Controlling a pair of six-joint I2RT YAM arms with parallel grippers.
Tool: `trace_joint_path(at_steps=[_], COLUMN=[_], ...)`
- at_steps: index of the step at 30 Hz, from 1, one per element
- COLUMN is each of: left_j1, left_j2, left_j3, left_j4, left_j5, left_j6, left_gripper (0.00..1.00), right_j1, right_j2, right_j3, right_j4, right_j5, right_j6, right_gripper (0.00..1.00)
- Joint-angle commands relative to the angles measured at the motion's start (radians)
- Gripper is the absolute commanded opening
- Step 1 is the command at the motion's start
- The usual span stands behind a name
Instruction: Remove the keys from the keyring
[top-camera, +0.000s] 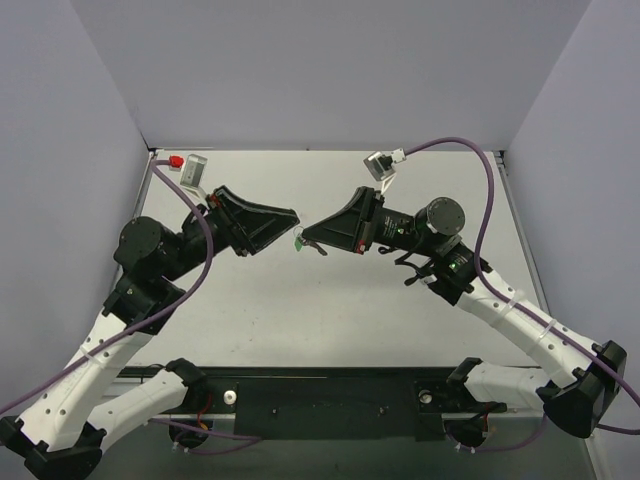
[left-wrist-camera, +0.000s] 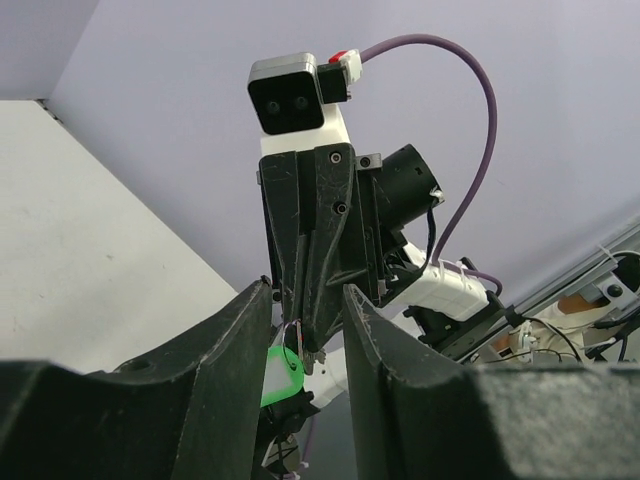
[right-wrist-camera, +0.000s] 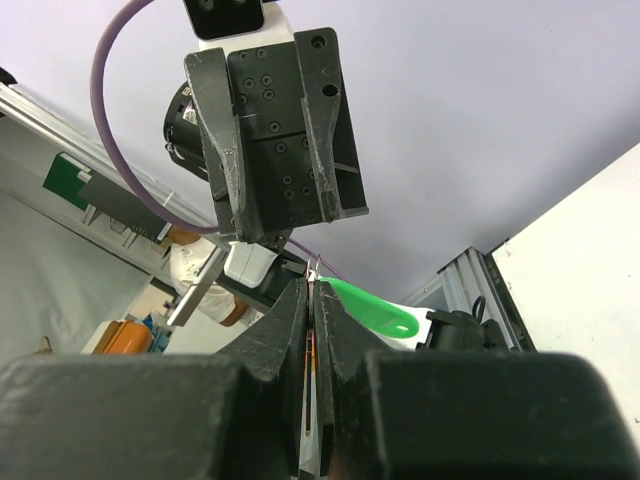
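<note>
A: Tool status?

B: The R tool (right-wrist-camera: 312, 290) is seen pressed together at the tips, clamped on the metal end of the keyring (right-wrist-camera: 375, 308). The green tag sticks out just beside those tips. The L tool (left-wrist-camera: 307, 300) is held w/ jaws apart, set just short of the tag & the R tips. No contact w/ the tag can be confirmed.

A: Where's it all held?

B: Both tools are raised in mid-air over the table (top-camera: 400, 330), tip to tip, approx. mid-table. The keyring is carried between them, not resting on anything. The key itself can be made out, hanging by the R tips. Whether it's also caught in the R pinch can't be told.

A: Which step?

B: It's judged as the separation step. The keyring is braced by one tool & the other is placed for a second hold. The key is judged not yet off.

A: Next move?

B: A firm clamp by the L tool on the tag is called for. Then a small pull/twist apart, so the key can be worked along the ring to its split. V. fine alignment is needed, as thin parts are easily slipped or dropped
</note>
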Motion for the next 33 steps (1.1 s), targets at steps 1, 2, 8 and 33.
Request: trace_joint_path(at_steps=[1, 2, 8, 33], left_j1=[-0.005, -0.005, -0.007, -0.054], left_j2=[-0.019, -0.022, -0.057, -0.076], left_j3=[0.012, 0.009, -0.026, -0.019], left_j4=[-0.006, -0.007, -0.012, -0.026], left_j5=[-0.008, -0.003, 0.017, -0.04], left_j6=[0.025, 0.022, 0.011, 0.013], left_gripper=[0.42, 0.42, 0.38, 0.36], right_j1=[0.006, 0.005, 0.009, 0.031], right_j2=[-0.031, -0.029, -0.026, -0.043], right_j3=[0.059, 0.063, 0.079, 0.06], right_j4=[0.043, 0.043, 0.043, -0.033], right_j5=[0.01, 0.013, 0.016, 0.021], right_j6=[-0.03, -0.031, -0.031, -0.096], right_gripper=[0.0, 0.0, 0.0, 0.0])
